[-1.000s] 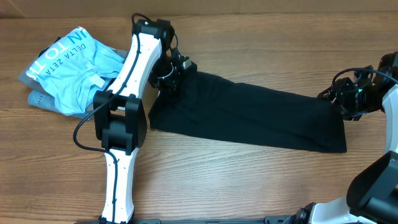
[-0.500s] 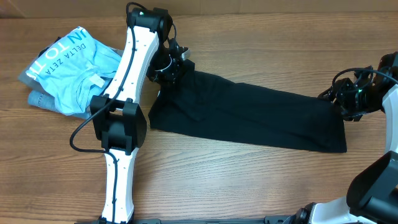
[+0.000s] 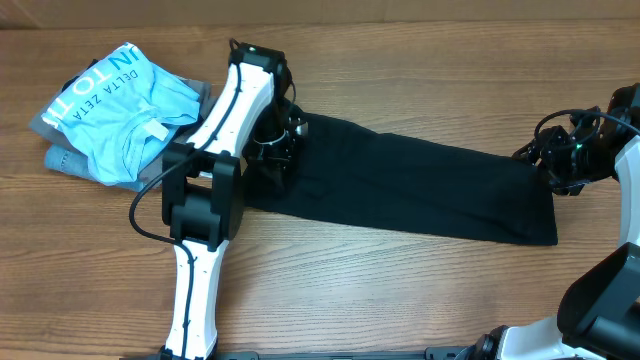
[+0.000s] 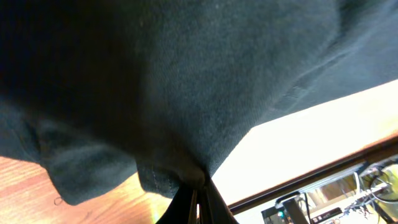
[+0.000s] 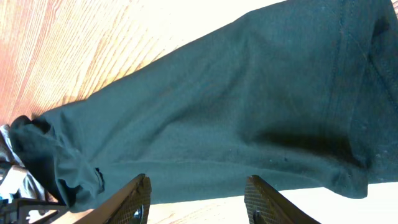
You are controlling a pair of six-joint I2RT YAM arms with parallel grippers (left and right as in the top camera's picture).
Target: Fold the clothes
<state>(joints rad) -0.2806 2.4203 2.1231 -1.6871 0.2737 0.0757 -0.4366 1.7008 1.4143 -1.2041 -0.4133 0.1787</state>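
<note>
The left gripper [image 3: 274, 148], pinching the black garment [image 3: 420, 185] at its upper left corner, now sits lower, pulling that corner over the cloth.

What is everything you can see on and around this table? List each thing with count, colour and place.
long black cloth garment: one, black, spread flat across the table's middle.
light blue folded garment with white lettering: one, light blue, far left.
grey cloth: one, grey, partly hidden under the light blue garment.
wooden table: one, brown, beneath everything.
left arm: one, white and black, reaching to the black garment's left end.
right arm: one, white and black, right edge.
left pincer: one, black, shut on the black garment.
right pincer: one, black, open above the garment's right end.
</note>
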